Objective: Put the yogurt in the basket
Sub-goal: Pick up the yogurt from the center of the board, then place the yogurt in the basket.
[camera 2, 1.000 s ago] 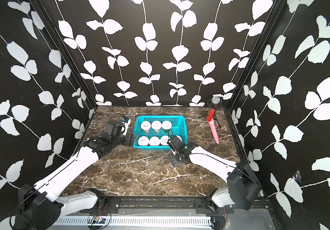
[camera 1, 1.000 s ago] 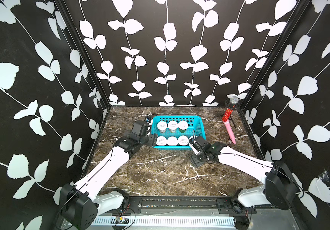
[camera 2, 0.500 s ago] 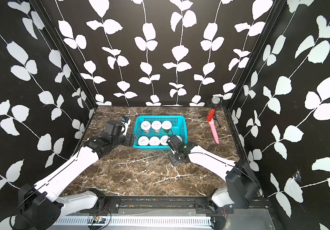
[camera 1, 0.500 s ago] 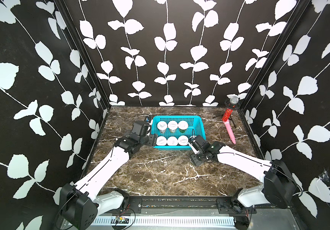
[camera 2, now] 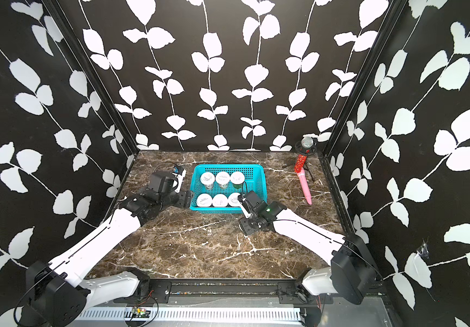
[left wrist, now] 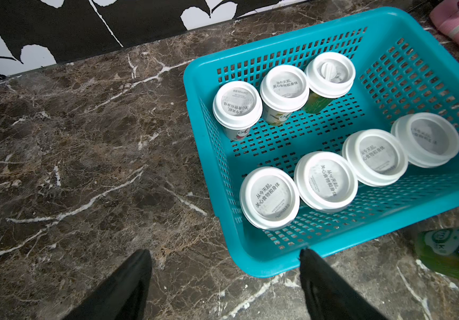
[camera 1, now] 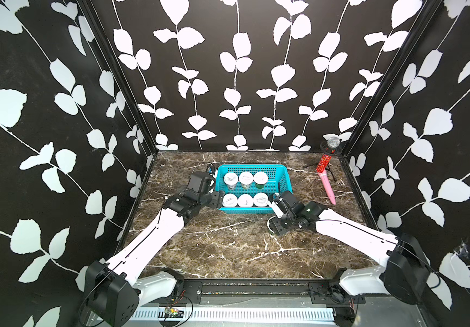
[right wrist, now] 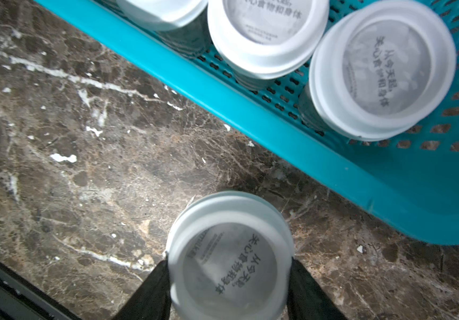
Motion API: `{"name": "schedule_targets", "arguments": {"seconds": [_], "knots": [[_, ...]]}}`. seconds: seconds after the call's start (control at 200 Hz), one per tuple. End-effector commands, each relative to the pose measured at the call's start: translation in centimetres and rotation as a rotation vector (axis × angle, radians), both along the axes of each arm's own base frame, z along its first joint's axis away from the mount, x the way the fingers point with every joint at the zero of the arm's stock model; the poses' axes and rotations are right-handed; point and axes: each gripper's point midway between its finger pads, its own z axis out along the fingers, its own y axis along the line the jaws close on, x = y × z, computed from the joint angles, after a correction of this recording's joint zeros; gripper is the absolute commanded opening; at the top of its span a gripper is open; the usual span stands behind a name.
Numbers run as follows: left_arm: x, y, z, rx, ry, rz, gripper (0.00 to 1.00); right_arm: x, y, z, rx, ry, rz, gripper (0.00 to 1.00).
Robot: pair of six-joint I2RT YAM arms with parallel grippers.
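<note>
Basket [camera 1: 252,167], turquoise, sits at 12 o'clock from the middle of the marble table [camera 1: 228,249] in both top views. We count seven yogurt cups inside, upright, white lids up: a far row [camera 1: 246,179] of three and a near row [camera 1: 245,200] of four. All are packed toward the basket's 9 o'clock end, with lids touching or nearly so within each row.

Eighth cup [right wrist: 231,238] is outside, just beside the basket's 5 o'clock corner, over the marble. Right gripper [right wrist: 228,263] has it. In the right wrist view both black fingers [right wrist: 153,288] press opposite edges of the lid, so the jaws are narrow and clamped on the cup. We cannot tell if the cup's base is on the marble or off it. In both top views the right wrist hides almost all of it; the left wrist view shows its green side.

Left gripper [left wrist: 222,250] sits at the basket's 9 o'clock side, near the 7 o'clock corner, jaws wide, nothing between them. One fingertip [left wrist: 310,257] is right at the basket's rim, contact unclear.

Pink microphone [camera 1: 325,185] lies on the table at 3 o'clock from the basket, well apart, red glitter band toward 12 o'clock.
</note>
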Motion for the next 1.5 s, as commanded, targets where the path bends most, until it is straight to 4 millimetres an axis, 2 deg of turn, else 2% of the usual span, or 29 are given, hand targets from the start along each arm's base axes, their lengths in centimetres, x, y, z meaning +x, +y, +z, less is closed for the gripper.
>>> {"name": "schedule_targets", "arguments": {"seconds": [0.0,0.355,0.685,0.865,1.0,1.015,1.085,1.305,1.495], "knots": [[-0.1,0.5,0.0,0.007,-0.008,0.006,0.84,0.6,2.2,3.3,0.115,-0.056,0.042,0.54],[0.0,0.4,0.0,0.004,-0.007,0.002,0.84,1.7,4.5,7.5,0.234,-0.132,0.090,0.53],[0.0,0.3,0.0,0.005,-0.008,0.001,0.84,4.2,6.1,13.4,0.366,-0.230,0.088,0.53],[0.0,0.4,0.0,0.004,-0.009,0.002,0.84,7.4,4.1,15.8,0.362,-0.304,-0.040,0.54],[0.0,0.3,-0.1,0.005,-0.006,0.000,0.84,9.7,2.1,15.7,0.319,-0.337,-0.134,0.54],[0.0,0.3,-0.1,0.004,-0.007,0.001,0.84,10.1,2.1,16.8,0.330,-0.359,-0.138,0.54],[0.0,0.3,0.0,0.004,-0.007,0.001,0.84,11.1,1.5,17.0,0.323,-0.378,-0.161,0.53],[0.0,0.3,-0.1,0.006,-0.006,0.000,0.84,14.3,-0.8,16.3,0.252,-0.414,-0.236,0.53],[0.0,0.3,-0.1,0.005,-0.006,0.001,0.84,16.9,-2.3,14.8,0.208,-0.395,-0.279,0.53]]}}
